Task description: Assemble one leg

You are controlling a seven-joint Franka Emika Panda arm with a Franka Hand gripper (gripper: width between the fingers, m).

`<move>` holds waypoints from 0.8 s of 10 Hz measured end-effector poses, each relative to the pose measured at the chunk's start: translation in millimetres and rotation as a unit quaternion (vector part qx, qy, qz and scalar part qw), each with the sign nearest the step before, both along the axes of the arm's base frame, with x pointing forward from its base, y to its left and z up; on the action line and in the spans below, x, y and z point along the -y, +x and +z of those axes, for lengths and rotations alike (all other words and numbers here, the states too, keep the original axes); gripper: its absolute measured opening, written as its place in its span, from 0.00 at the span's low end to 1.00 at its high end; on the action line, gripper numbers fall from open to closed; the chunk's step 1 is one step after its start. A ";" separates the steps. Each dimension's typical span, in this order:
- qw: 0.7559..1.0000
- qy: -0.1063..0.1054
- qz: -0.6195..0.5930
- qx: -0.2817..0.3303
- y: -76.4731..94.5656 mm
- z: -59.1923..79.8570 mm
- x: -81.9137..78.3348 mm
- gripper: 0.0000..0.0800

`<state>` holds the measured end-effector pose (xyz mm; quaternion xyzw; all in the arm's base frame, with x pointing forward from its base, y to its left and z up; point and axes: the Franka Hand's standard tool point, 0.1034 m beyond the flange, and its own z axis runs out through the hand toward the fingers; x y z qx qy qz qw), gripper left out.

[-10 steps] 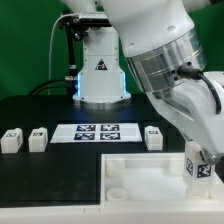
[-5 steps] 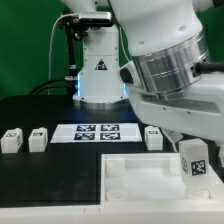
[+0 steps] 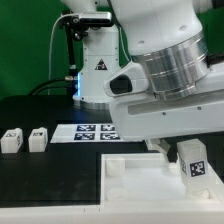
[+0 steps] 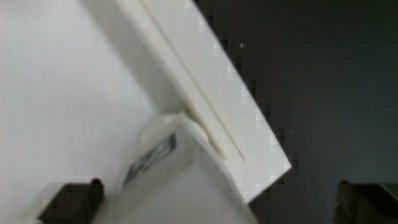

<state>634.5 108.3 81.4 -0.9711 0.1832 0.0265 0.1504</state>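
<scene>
Leg (image 3: 194, 160) stands upright at the panel's (image 3: 135, 180) corner on the exterior view's right, apparently seated in its socket. Pincer (image 4: 217, 200) straddles it, spread wide, gripping nothing; probably positioned to twist it home.

The arm (image 3: 165, 30) is glossy white, fat and rounded, with a ribbed silver-grey band (image 3: 185, 68) ringing one joint. Its white base column (image 3: 100, 75) carries a black triangle sticker (image 3: 101, 66) and a blue glow (image 3: 77, 87) low down. A black cable (image 3: 55, 55) loops beside it. The gripper (image 4: 217, 198) has dark fingertips (image 4: 71, 201).
</scene>
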 end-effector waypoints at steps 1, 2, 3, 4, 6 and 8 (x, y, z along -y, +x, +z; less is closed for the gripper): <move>0.998 -0.011 0.047 0.027 1.9 -2.1 1.6 0.81; 0.992 -0.014 0.111 0.049 2.3 -2.9 3.8 0.81; 0.992 -0.013 0.115 0.050 2.3 -2.9 3.4 0.81; 0.995 -0.011 0.092 0.043 2.2 -2.8 2.6 0.78; 0.998 -0.010 0.056 0.033 2.2 -2.8 2.3 0.61; 0.999 -0.010 -0.037 0.003 1.4 -4.1 4.7 0.44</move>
